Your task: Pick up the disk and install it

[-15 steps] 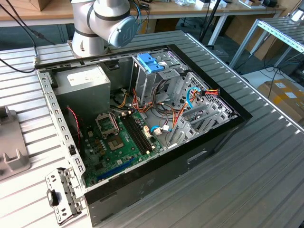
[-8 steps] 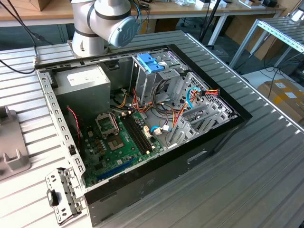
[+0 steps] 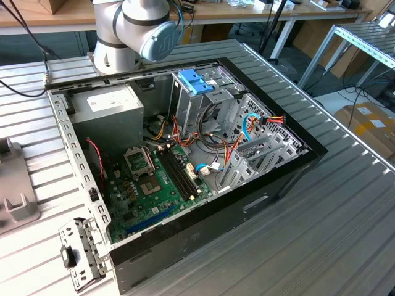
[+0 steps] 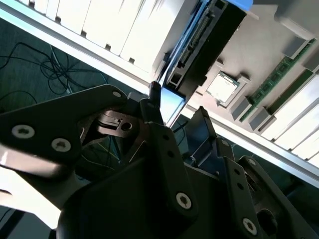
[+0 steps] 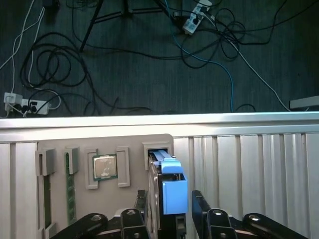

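Ribbed metal table (image 5: 249,169) carries a grey holder (image 5: 99,142) where spread fingers (image 5: 199,204) straddle the upright disk (image 5: 174,196).

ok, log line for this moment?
phase: pick | dark rectangular disk in blue plastic carrier: on edge in grey holder tray | gripper: open, straddling disk

Disk (image 5: 172,197) — bright blue carrier, dark body. Holder tray (image 5: 130,143) pale grey, with a silver, green-edged processor (image 5: 104,167) and a green memory stick (image 5: 70,191). Table (image 5: 249,164) silvery, ribbed. Floor (image 5: 149,74) dark teal. Computer case (image 3: 203,237) black; motherboard (image 3: 133,197) green; power supply (image 3: 117,117) grey — white label.
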`<action>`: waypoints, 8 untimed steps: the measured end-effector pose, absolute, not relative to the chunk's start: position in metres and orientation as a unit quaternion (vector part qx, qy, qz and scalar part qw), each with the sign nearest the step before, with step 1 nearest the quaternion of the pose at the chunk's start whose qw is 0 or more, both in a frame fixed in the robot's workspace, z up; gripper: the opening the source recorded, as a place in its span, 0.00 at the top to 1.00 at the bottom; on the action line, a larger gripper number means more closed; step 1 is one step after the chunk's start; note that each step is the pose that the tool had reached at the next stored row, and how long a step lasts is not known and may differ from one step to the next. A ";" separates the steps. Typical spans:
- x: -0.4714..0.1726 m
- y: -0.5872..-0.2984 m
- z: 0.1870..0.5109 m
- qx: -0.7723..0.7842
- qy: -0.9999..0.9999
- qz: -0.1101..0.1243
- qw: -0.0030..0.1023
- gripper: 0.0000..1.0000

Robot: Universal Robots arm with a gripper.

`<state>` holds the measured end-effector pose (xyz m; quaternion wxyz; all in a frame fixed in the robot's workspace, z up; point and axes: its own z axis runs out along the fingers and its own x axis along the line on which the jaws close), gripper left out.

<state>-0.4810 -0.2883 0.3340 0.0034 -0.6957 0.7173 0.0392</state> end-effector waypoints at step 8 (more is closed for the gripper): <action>-0.481 -0.288 0.319 -0.696 0.717 0.039 0.003 0.52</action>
